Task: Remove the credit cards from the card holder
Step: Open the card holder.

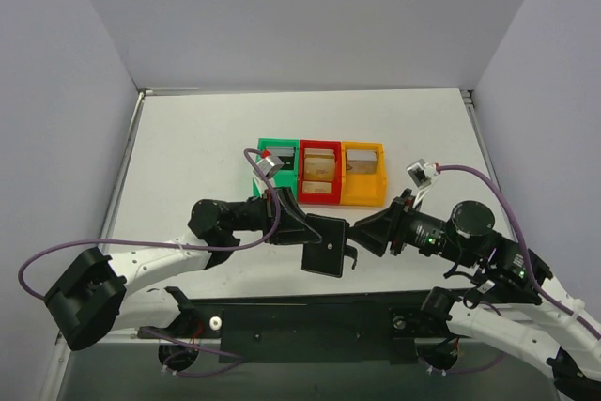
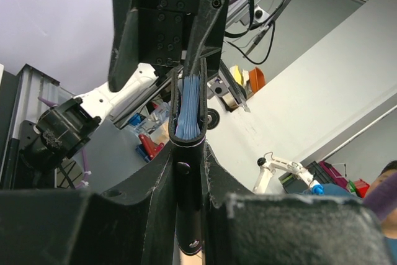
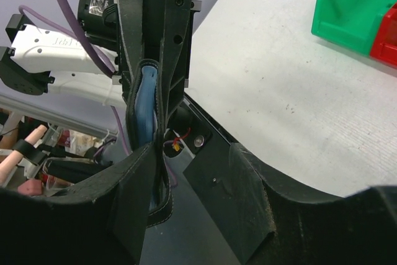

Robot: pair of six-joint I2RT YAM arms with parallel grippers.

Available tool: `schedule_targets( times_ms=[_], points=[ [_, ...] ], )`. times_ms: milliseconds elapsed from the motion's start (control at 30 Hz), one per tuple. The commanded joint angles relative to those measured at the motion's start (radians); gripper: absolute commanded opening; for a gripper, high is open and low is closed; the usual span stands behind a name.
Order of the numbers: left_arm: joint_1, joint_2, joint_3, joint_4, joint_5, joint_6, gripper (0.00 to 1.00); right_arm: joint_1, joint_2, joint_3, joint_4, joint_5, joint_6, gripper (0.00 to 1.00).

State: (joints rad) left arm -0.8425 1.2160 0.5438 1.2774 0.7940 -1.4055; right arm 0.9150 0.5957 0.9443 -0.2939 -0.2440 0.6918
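Hanging above the table, the holder sits clenched in the left jaws. Left wrist: blue cards show in its mouth. Right wrist: the right jaws straddle it, not yet closed; best to pinch the cards alone.

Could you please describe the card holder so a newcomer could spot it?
On the white table, find the row of three bins; nearer the arm bases, the two arms meet. The card holder there is the flat black case clamped in the left pincer, unlike the open green, red and orange bins.
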Motion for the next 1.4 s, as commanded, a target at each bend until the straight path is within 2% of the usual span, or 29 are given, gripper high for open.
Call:
schedule_targets(
  times_ms=[0,133,267,433,600,700,767,800,833,867,933,967,1000,1100,1233,1367],
  points=[
    [-0.023,-0.030,0.059,0.384,0.005,0.004,0.00,-0.010,0.015,-0.019,0.068,0.002,0.009,0.47],
    [-0.021,-0.035,0.048,0.382,0.007,0.008,0.00,-0.010,0.010,-0.021,0.068,0.003,0.012,0.51],
    [-0.027,-0.030,0.044,0.384,0.001,0.011,0.00,-0.010,0.022,-0.027,0.084,-0.035,0.021,0.49],
    [-0.029,-0.021,0.054,0.382,-0.009,0.022,0.00,-0.008,0.073,-0.030,0.128,-0.142,0.044,0.41],
    [-0.029,-0.018,0.073,0.382,-0.016,0.028,0.00,-0.008,0.096,-0.038,0.151,-0.178,0.058,0.34],
    [-0.027,-0.018,0.077,0.369,-0.019,0.040,0.00,-0.008,0.102,-0.036,0.154,-0.193,0.063,0.26],
    [-0.024,-0.022,0.076,0.346,-0.019,0.051,0.07,-0.008,0.101,-0.032,0.151,-0.199,0.060,0.15],
    [-0.021,-0.027,0.073,0.324,-0.019,0.056,0.17,-0.008,0.099,-0.029,0.147,-0.196,0.058,0.07],
    [-0.018,-0.036,0.073,0.313,-0.021,0.062,0.22,-0.008,0.099,-0.018,0.133,-0.193,0.057,0.03],
    [-0.012,-0.045,0.071,0.288,-0.021,0.068,0.44,-0.008,0.099,-0.013,0.124,-0.190,0.051,0.00],
    [0.000,-0.064,0.068,0.255,-0.026,0.074,0.60,-0.010,0.102,0.007,0.096,-0.178,0.037,0.00],
    [0.003,-0.070,0.068,0.241,-0.027,0.077,0.74,-0.008,0.107,0.022,0.070,-0.170,0.031,0.00],
    [0.011,-0.078,0.071,0.218,-0.027,0.082,0.77,-0.008,0.107,0.033,0.056,-0.141,0.020,0.00],
    [0.026,-0.096,0.061,0.181,-0.030,0.085,0.80,-0.008,0.144,0.123,-0.094,-0.065,-0.031,0.00],
    [0.026,-0.101,0.038,0.160,-0.044,0.099,0.81,-0.008,0.183,0.183,-0.163,-0.038,-0.063,0.00],
    [0.028,-0.093,-0.007,0.166,-0.068,0.102,0.82,-0.005,0.240,0.261,-0.267,0.050,-0.080,0.00]
  ],
)
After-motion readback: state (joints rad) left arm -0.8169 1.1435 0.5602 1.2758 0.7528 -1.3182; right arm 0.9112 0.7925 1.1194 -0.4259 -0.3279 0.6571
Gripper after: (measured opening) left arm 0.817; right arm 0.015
